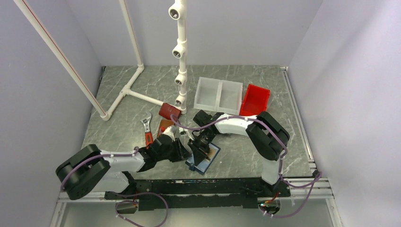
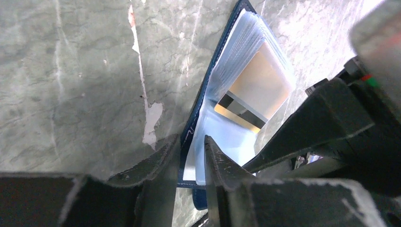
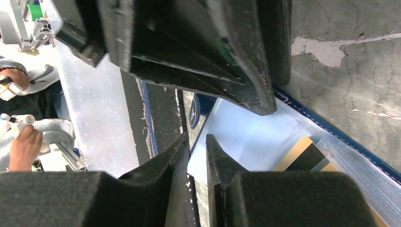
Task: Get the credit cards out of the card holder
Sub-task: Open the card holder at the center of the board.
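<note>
1. While its rough black fingers stand almost together at the bottom of the left wrist view, the left gripper (image 2: pixel 191 150) is closing on the navy edge of the card holder (image 2: pixel 227 137). The holder lies open at lower centre of the top view, pale blue inside.
2. Clear plastic sleeves (image 2: pixel 255 33) fan upward, and an orange-tan credit card (image 2: pixel 262 85) sits in one.
3. On the pale lining, the right gripper (image 3: pixel 196 151) has a narrow finger gap; I cannot tell whether it grips. The other arm's dark bulk blocks the upper frame.
4. On the chipped grey marble table (image 2: pixel 71 85), a wrench (image 1: pixel 147 127) lies left of centre. A red bin (image 1: pixel 255 100) sits upper right.
</note>
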{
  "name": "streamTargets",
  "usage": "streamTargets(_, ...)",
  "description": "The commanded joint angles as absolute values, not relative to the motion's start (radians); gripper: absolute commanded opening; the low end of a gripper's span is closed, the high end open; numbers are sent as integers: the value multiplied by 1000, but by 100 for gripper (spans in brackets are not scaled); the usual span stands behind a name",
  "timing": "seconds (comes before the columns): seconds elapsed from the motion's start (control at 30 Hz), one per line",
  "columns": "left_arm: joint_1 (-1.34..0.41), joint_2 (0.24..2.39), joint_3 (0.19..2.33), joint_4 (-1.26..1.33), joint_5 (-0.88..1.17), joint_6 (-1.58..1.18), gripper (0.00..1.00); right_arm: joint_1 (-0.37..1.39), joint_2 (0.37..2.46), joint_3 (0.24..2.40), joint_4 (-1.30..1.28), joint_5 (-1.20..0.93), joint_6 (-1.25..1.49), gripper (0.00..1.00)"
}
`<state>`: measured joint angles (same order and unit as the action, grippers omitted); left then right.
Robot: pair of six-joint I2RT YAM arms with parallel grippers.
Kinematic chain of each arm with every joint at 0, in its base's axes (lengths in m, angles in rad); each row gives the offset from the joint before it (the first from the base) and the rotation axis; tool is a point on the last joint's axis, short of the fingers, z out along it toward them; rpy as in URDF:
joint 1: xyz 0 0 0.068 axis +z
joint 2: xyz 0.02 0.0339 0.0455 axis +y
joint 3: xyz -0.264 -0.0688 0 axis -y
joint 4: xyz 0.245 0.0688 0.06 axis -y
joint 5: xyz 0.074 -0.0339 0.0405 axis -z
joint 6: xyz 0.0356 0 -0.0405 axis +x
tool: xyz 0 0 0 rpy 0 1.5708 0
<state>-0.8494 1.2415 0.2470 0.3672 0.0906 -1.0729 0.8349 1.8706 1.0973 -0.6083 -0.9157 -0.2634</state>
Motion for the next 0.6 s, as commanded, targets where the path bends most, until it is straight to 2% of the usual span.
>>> streamTargets(0.0, -846, 1307, 276, 525, 145, -1094, 30, 828, 1852, 1131, -624, -925, -296, 23)
streamTargets(0.23, -847, 1334, 296, 460, 146, -1091, 21, 821, 1849, 1135, -628, -897, -304, 23)
streamTargets(0.57, -846, 1336, 306, 394, 143, -1076, 21, 772, 1808, 1132, -628, -863, -312, 24)
